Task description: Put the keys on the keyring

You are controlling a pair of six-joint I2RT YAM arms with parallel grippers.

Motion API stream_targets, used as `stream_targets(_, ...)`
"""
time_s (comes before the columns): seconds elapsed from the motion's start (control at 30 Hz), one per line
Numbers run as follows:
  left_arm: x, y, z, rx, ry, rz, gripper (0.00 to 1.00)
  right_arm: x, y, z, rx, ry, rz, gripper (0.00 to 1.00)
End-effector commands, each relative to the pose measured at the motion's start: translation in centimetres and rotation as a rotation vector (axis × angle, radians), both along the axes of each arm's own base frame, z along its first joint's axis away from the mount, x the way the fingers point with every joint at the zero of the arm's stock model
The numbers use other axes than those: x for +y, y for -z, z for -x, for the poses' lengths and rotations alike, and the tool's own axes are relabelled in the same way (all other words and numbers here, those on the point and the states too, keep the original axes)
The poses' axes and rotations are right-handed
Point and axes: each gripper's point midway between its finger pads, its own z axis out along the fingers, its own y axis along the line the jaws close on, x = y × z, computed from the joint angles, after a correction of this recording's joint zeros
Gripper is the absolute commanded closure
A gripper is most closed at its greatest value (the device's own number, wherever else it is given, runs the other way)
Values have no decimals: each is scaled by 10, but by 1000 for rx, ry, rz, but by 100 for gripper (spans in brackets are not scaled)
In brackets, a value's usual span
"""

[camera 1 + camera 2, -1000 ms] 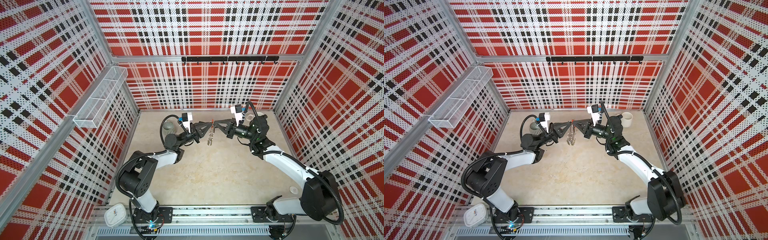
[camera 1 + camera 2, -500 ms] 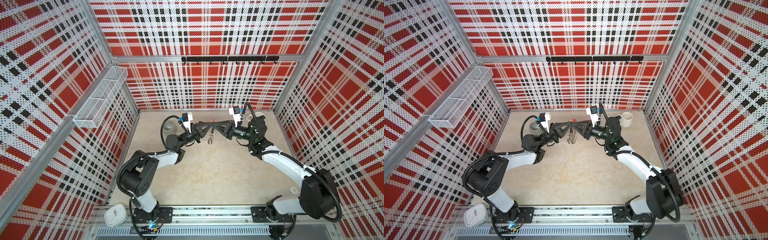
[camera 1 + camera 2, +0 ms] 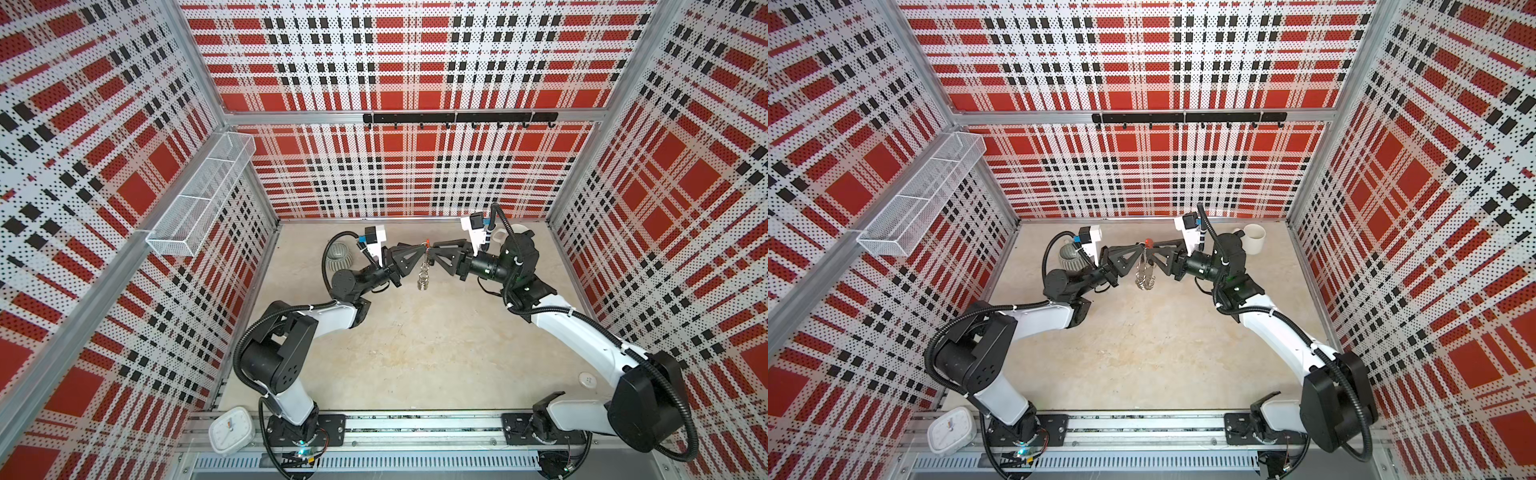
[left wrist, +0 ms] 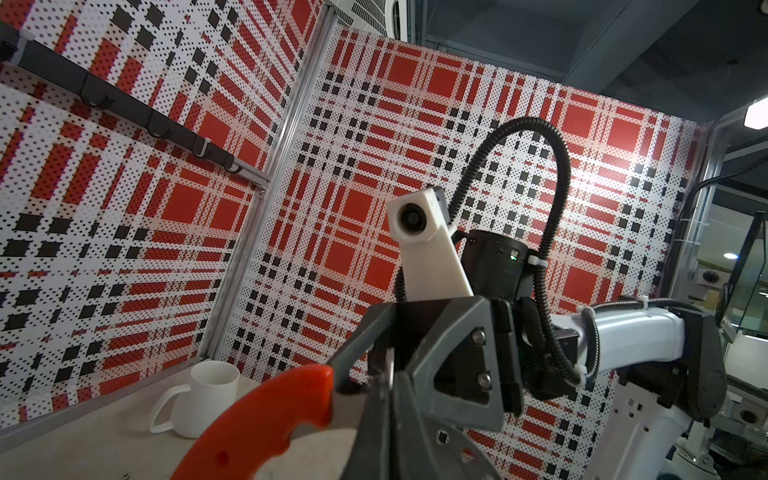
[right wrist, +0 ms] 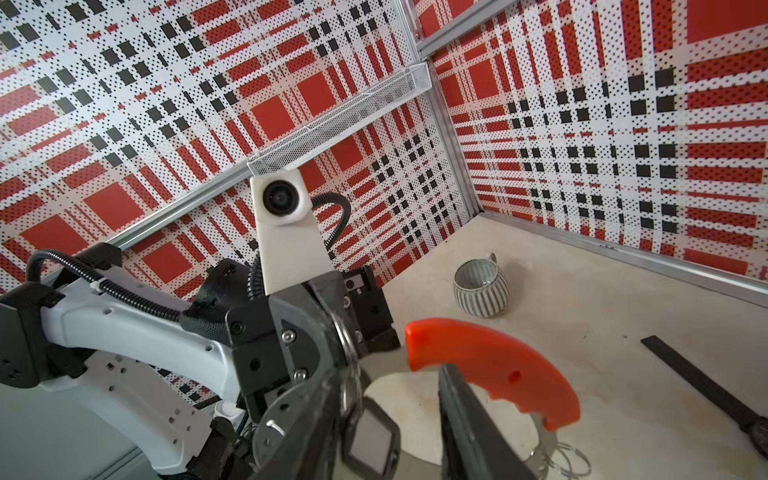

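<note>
Keyring (image 3: 423,272) held clear of the desk (image 3: 415,357) at the far middle, between the two arms. In both top views its red bar is uppermost and its cluster of silver rings hangs below (image 3: 1145,276).

Left gripper (image 3: 424,249): closed on the grey plate end of the keyring, just beside the red bar, as confirmed in the right wrist view (image 5: 353,340).

Right gripper (image 3: 434,249): tip to tip with the left gripper. In the right wrist view its two fingers (image 5: 469,424) stand apart, with bare desk visible through the gap; jaws parted, not clamped.

Key tag (image 5: 370,440): black with a white label window, lying against the inner face of one right gripper finger, close under the plate. A thin silver ring shows just above it. Whether that ring is threaded onto the keyring cannot be told.

Other items noted:
- grey ribbed cup (image 3: 338,262) on the desk, far left
- white mug (image 3: 1254,243) on the desk, far right
- black wristwatch (image 5: 698,386) lying flat on the desk beyond the red bar
- white clock (image 3: 231,430) at the near left edge
</note>
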Motion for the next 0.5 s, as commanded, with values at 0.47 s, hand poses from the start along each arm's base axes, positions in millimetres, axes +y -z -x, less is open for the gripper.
stream_targets(0.47,11,-38,34,-193,32,97,100,4,-21,3,-62,-55,-33,82)
